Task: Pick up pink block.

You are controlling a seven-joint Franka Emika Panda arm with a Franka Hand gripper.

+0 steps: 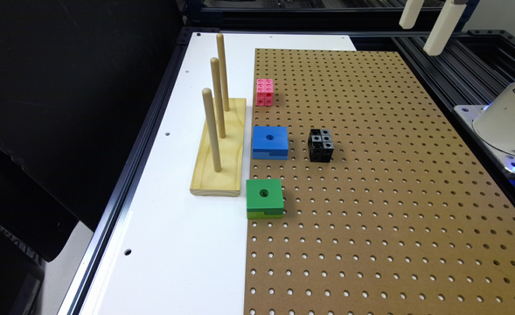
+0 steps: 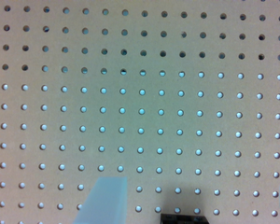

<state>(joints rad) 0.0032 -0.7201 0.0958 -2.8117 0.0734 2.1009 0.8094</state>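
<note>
Pink dimpled block (image 1: 264, 92) sits upper centre on perforated pegboard (image 1: 384, 183); end effector (image 2: 189, 205) fingers apart off to the upper right.

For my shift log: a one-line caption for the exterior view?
Pink block sits untouched on the pegboard, beyond the blue block and black cube.

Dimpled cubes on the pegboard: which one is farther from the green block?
The pink block, beside the peg stand. The black cube sits closer, right of the blue block.
</note>
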